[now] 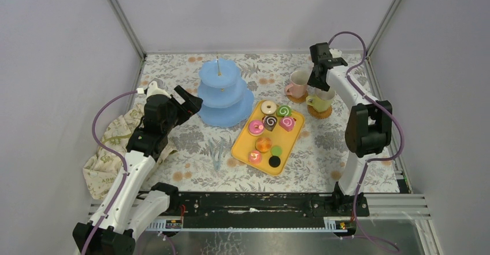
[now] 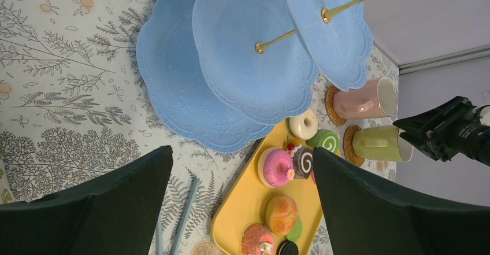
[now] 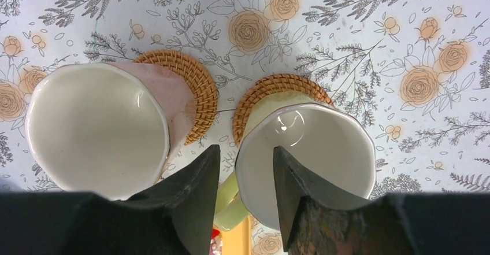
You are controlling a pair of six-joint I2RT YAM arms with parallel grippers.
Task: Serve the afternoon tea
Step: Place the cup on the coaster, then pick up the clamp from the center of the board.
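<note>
The light-blue three-tier stand (image 1: 225, 93) (image 2: 231, 64) stands bare at the back middle. Toy pastries, among them a pink donut (image 1: 256, 127) (image 2: 276, 166), lie on the yellow tray (image 1: 245, 143) (image 2: 248, 203). The pink mug (image 1: 299, 83) (image 3: 98, 133) and the pale green mug (image 1: 320, 100) (image 3: 323, 151) each sit on a woven coaster. My right gripper (image 1: 318, 81) (image 3: 247, 148) is open above the green mug, one finger inside its rim and one outside, with gaps on both sides. My left gripper (image 1: 190, 100) (image 2: 242, 151) hangs wide open, holding nothing, left of the stand.
Pale blue tongs (image 1: 218, 154) (image 2: 185, 209) lie on the printed tablecloth left of the tray. A crumpled beige cloth (image 1: 110, 145) lies at the left edge under my left arm. Grey walls close in the back and both sides.
</note>
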